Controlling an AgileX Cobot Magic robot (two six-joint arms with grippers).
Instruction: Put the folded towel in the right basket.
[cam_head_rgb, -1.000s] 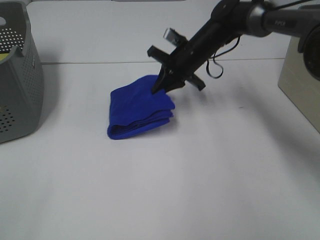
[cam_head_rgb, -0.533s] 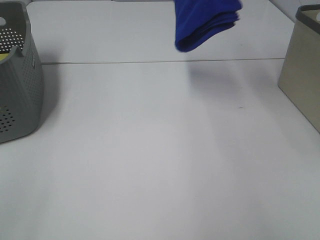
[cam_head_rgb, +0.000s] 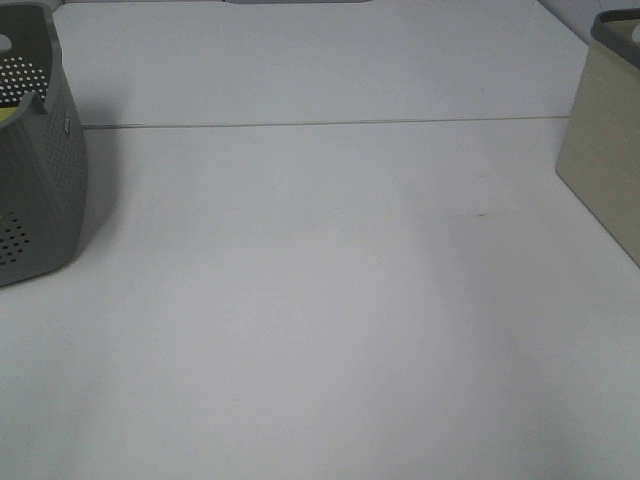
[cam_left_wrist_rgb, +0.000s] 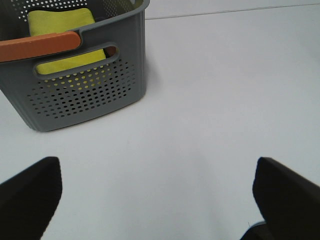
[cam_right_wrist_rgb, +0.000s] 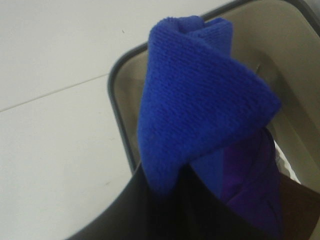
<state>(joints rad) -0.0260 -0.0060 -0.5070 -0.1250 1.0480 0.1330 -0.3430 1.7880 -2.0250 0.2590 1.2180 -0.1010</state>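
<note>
While right gripper (cam_right_wrist_rgb: 186, 192) pinches the towel (cam_right_wrist_rgb: 200, 100), basket (cam_right_wrist_rgb: 117, 107) beyond it | likely soft, floppy: hold the fold | left gripper (cam_left_wrist_rgb: 155, 200) spread.

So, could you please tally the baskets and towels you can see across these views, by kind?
Baskets: 2, the grey basket and the beige basket
Towels: at least 4, the blue towel held over the beige basket, the purple and brown towels inside the beige basket, and the yellow towel inside the grey basket
Total: at least 6
</note>
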